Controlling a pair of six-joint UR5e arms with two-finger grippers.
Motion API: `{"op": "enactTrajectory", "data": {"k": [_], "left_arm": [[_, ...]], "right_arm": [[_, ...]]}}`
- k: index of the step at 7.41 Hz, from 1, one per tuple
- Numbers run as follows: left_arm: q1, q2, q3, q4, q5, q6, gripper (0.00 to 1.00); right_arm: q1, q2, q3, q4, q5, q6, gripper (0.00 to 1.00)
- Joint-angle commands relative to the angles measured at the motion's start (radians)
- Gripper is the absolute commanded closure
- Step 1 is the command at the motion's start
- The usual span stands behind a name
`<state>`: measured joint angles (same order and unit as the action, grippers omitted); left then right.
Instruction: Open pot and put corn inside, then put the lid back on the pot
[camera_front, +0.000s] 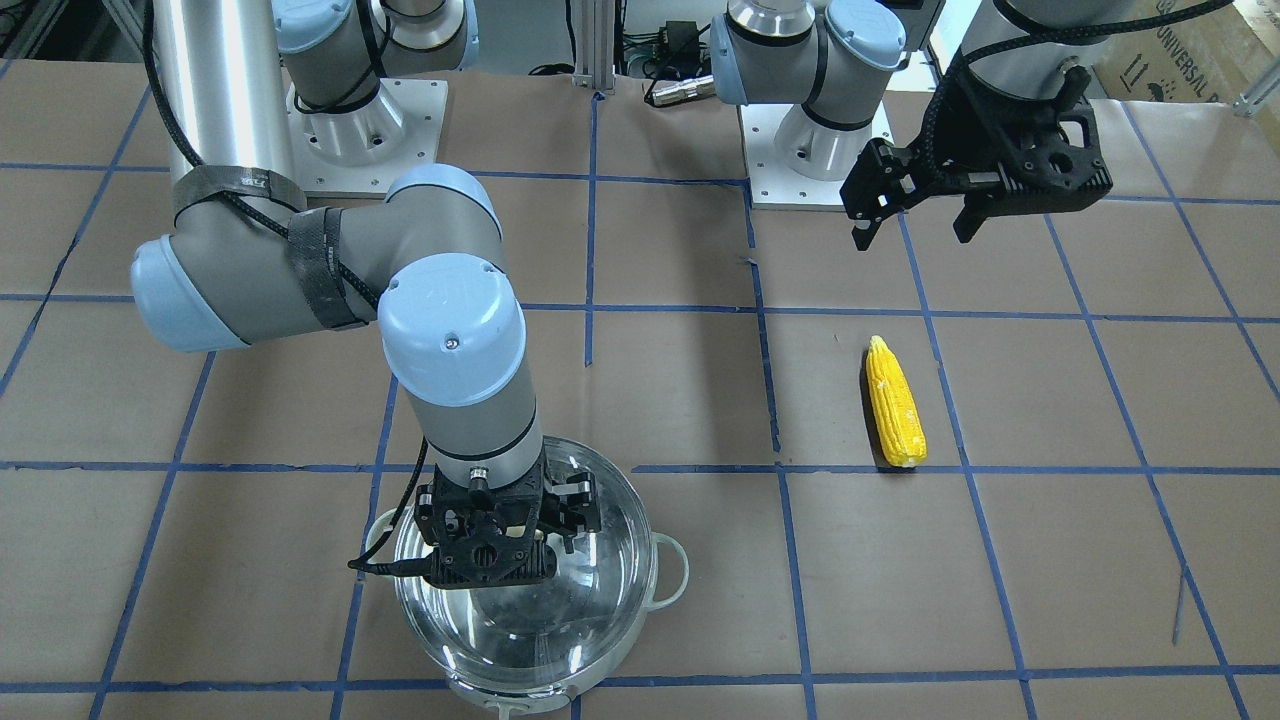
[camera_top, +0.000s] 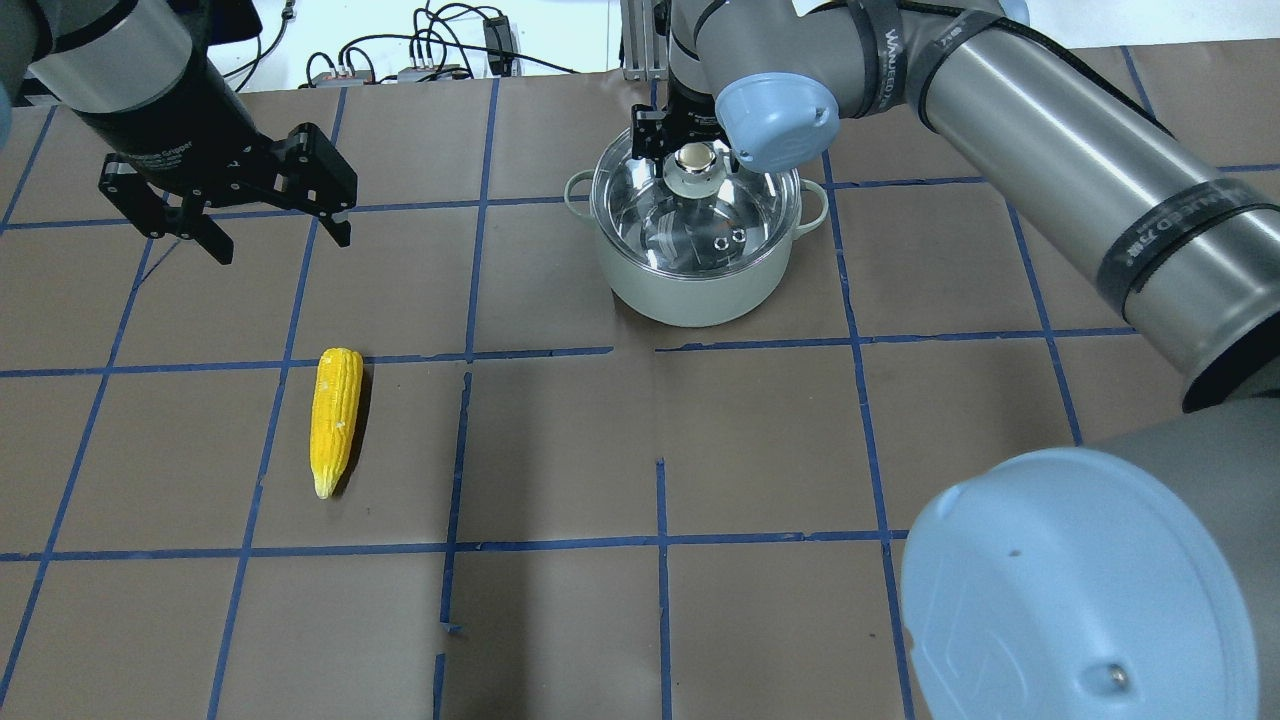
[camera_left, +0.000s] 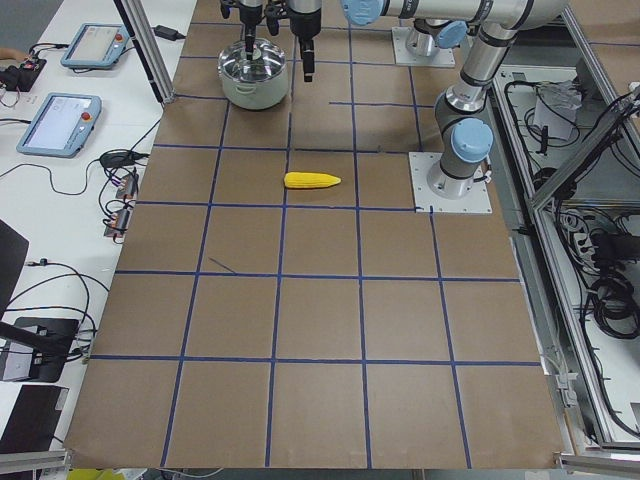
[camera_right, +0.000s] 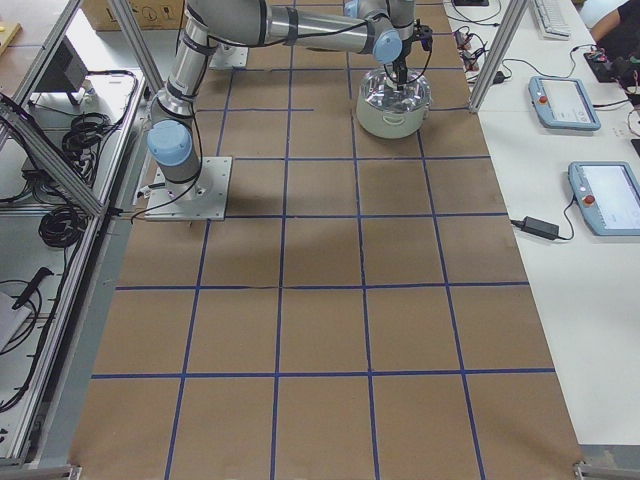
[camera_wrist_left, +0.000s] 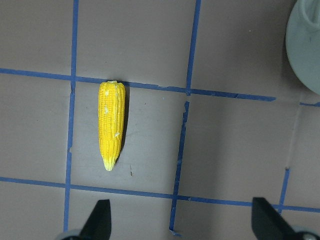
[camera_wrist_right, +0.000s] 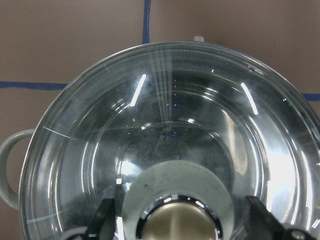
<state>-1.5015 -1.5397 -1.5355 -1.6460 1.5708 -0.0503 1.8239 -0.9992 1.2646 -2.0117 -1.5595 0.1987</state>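
Observation:
The pot (camera_top: 690, 290) stands at the table's far middle with the glass lid (camera_top: 650, 215) sitting on it. My right gripper (camera_top: 692, 150) is straight above the lid, open, with a finger on each side of the lid's knob (camera_wrist_right: 177, 195); a small gap shows at each finger in the right wrist view. The corn (camera_top: 335, 415) lies on the table at the left, pointed end toward me. My left gripper (camera_top: 282, 245) hangs open and empty above the table. The corn (camera_wrist_left: 111, 122) also shows in the left wrist view.
The table is brown paper with a blue tape grid (camera_top: 660, 345). The arm base plates (camera_front: 370, 130) sit at the robot's side. The pot's wall (camera_wrist_left: 307, 45) shows at the left wrist view's top right. Tablets and cables (camera_left: 60, 120) lie beside the table.

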Motion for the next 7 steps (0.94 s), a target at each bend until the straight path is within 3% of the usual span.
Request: {"op": "enactTrajectory", "data": {"k": [1,5,7], "left_arm": [[0.001,0.001,0.0,0.0,0.0,0.001,0.0],[0.001,0.001,0.0,0.0,-0.002,0.001,0.0],[0.001,0.001,0.0,0.0,-0.002,0.001,0.0]], "right_arm": [[0.0,0.004,-0.033,0.017,-0.002,-0.001,0.08],[0.0,0.002,-0.034,0.07,-0.002,0.002,0.2],[0.002,0.004,-0.039,0.112,-0.002,-0.004,0.32]]}}
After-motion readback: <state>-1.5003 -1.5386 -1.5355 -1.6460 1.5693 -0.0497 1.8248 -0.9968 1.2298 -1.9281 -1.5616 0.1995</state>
